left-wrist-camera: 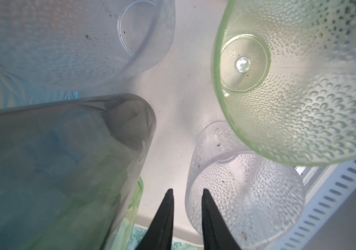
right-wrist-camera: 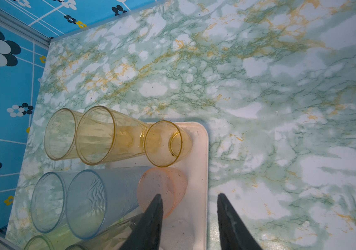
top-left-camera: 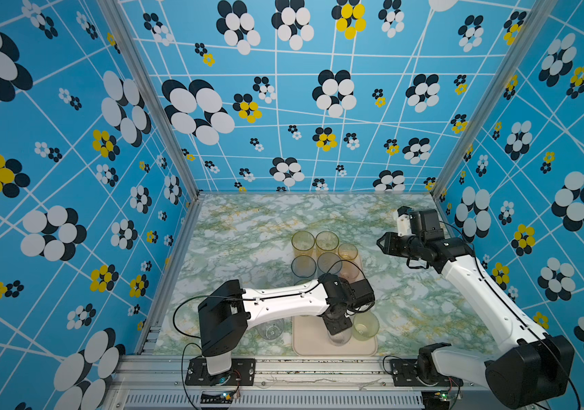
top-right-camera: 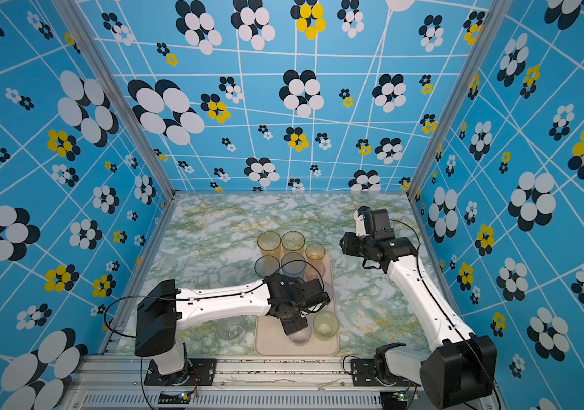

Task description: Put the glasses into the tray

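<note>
The cream tray (top-left-camera: 310, 342) (top-right-camera: 269, 342) lies at the front middle of the table. Several glasses crowd its far end: tall amber ones (top-left-camera: 303, 243), blue ones (right-wrist-camera: 86, 201) and a short pink one (right-wrist-camera: 162, 188). Near the front stand a green dimpled tumbler (top-left-camera: 365, 326) (left-wrist-camera: 302, 86) and a clear dimpled tumbler (top-left-camera: 340, 337) (left-wrist-camera: 248, 194). My left gripper (left-wrist-camera: 186, 192) (top-left-camera: 336, 324) hangs over the clear one, its jaws slightly apart astride its rim and not pinching it. Beside the tray's far right edge my right gripper (right-wrist-camera: 189, 197) (top-left-camera: 381, 245) hovers open and empty.
One clear glass (top-left-camera: 271, 328) (top-right-camera: 231, 328) stands on the marble table left of the tray, under my left arm. A tall smoky tumbler (left-wrist-camera: 64, 162) and a frosted one (left-wrist-camera: 75, 43) stand close by my left fingers. The metal rail (top-left-camera: 283, 365) runs along the front.
</note>
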`<action>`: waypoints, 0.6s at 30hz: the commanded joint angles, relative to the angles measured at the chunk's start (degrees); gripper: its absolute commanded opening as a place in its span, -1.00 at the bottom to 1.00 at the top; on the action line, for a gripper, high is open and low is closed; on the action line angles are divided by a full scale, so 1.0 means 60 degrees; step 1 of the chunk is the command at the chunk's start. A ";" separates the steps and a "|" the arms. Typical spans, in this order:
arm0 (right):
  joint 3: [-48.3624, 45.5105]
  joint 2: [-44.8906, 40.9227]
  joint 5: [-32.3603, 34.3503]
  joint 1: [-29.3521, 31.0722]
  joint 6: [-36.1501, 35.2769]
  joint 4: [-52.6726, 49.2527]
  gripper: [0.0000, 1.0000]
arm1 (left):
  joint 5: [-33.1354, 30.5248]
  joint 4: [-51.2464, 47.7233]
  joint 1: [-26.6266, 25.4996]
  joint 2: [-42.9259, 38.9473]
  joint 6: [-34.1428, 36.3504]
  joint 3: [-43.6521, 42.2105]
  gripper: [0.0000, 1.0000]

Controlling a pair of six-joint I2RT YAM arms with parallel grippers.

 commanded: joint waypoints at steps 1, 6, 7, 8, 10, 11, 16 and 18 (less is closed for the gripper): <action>-0.0198 -0.0137 -0.0113 -0.0024 -0.0070 0.0149 -0.13 | -0.0154 -0.0308 -0.0002 -0.0138 -0.0011 0.0212 -0.49; -0.0222 -0.0147 -0.0124 -0.0026 -0.0056 0.0180 -0.13 | -0.0184 -0.0341 -0.0017 -0.0181 -0.0026 0.0197 -0.49; -0.0219 -0.0152 -0.0137 -0.0028 -0.0044 0.0180 -0.13 | -0.0194 -0.0338 -0.0017 -0.0196 -0.0026 0.0197 -0.49; -0.0215 -0.0152 -0.0151 -0.0027 -0.0051 0.0180 -0.13 | -0.0207 -0.0347 -0.0024 -0.0211 -0.0026 0.0197 -0.49; -0.0250 -0.0152 -0.0167 -0.0028 -0.0041 0.0185 -0.13 | -0.0204 -0.0335 -0.0032 -0.0255 -0.0026 0.0197 -0.49; -0.0247 -0.0151 -0.0168 -0.0027 -0.0041 0.0187 -0.13 | -0.0214 -0.0344 -0.0032 -0.0283 -0.0026 0.0199 -0.49; -0.0249 -0.0137 -0.0182 -0.0027 -0.0026 0.0194 -0.13 | -0.0215 -0.0309 -0.0087 -0.0466 -0.0011 0.0183 -0.50; -0.0226 -0.0136 -0.0200 -0.0021 -0.0020 0.0194 -0.13 | -0.0221 -0.0294 -0.0112 -0.0566 0.0003 0.0168 -0.50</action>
